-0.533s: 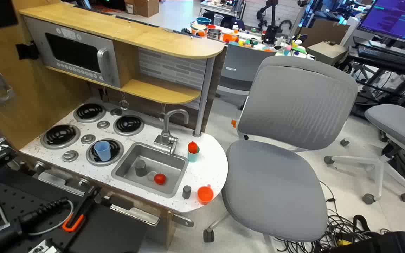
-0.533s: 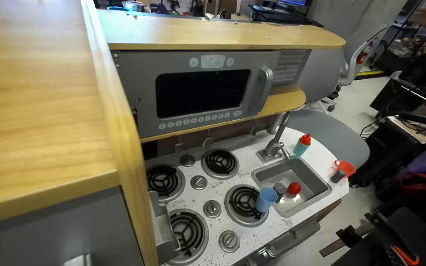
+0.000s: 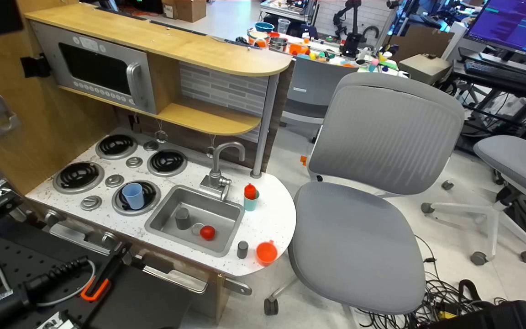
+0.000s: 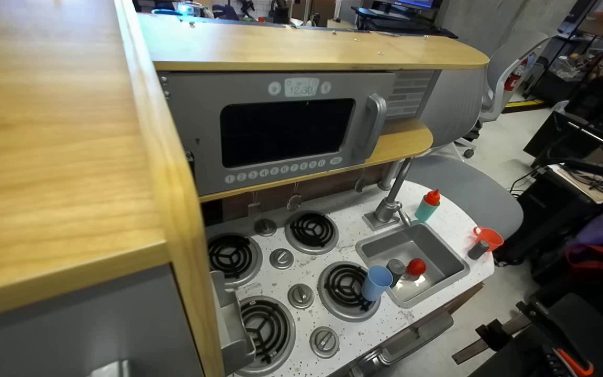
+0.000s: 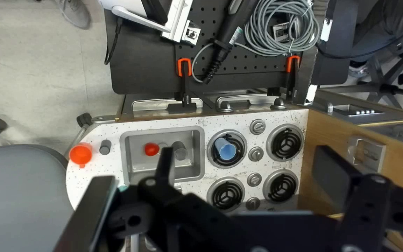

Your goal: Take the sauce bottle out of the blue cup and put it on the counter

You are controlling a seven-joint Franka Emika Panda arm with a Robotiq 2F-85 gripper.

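Note:
The red sauce bottle (image 3: 249, 191) stands in a teal-blue cup (image 3: 250, 204) on the white speckled counter (image 3: 274, 219), behind the sink near the faucet. The bottle (image 4: 432, 197) and its cup (image 4: 426, 212) also show in an exterior view. In the wrist view only a sliver of the teal cup (image 5: 122, 188) shows past the gripper; the bottle is hidden there. A light blue cup (image 3: 134, 196) stands on a burner; it looks empty inside in the wrist view (image 5: 227, 151). My gripper (image 5: 247, 164) is open and empty, high above the stove side, and almost wholly out of both exterior views.
The sink (image 3: 234, 235) holds a red ball (image 3: 207, 232) and a grey cup (image 3: 182, 219). A grey cylinder (image 3: 242, 249) and an orange cup (image 3: 266, 253) stand at the counter's rounded end. The faucet (image 3: 216, 169), shelf (image 3: 217, 119) and microwave (image 4: 291, 131) rise at the back.

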